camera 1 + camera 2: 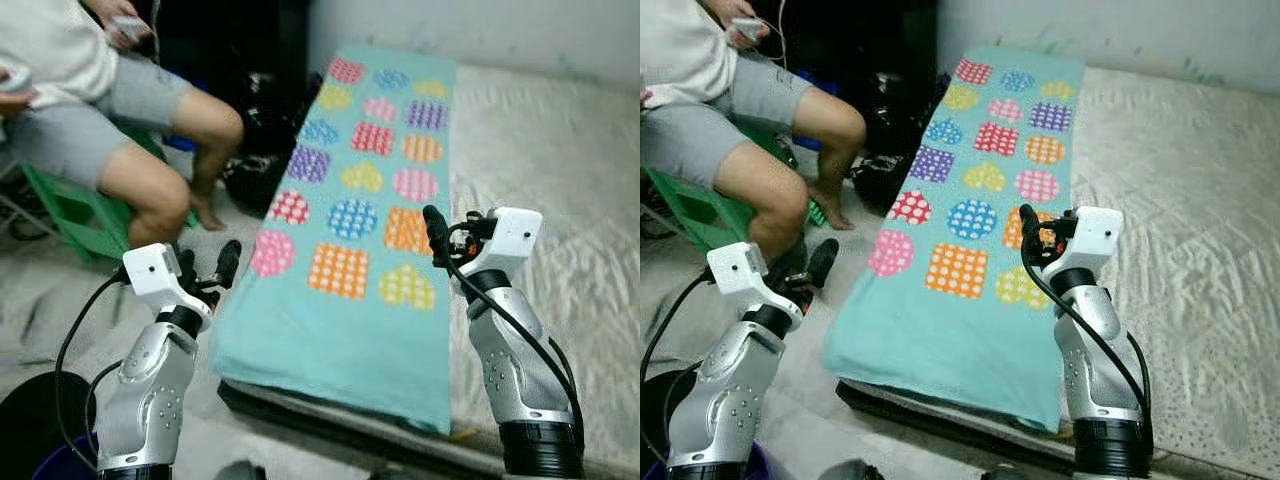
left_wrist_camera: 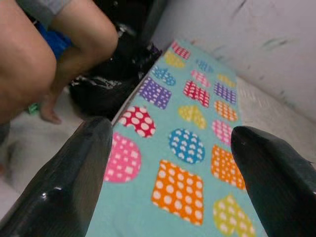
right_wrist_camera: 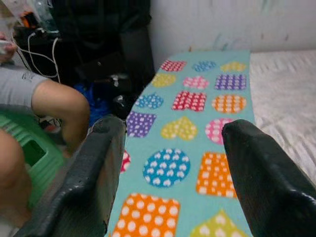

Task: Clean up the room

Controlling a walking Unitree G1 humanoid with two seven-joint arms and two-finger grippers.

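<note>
The teal blanket (image 1: 350,250) lies flat along the bed's (image 1: 560,200) left edge, so you hold both arms raised over its near end: left gripper (image 1: 205,268) and right gripper (image 1: 440,238) spread wide, empty. Your wrist views reveal what may be black bags (image 2: 108,84) beside the seated person (image 1: 110,110).

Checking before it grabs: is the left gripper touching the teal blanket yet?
Apart. In the left wrist view the left gripper has open jaws with nothing between them, and the teal blanket lies beyond them, in clear view and untouched.
</note>
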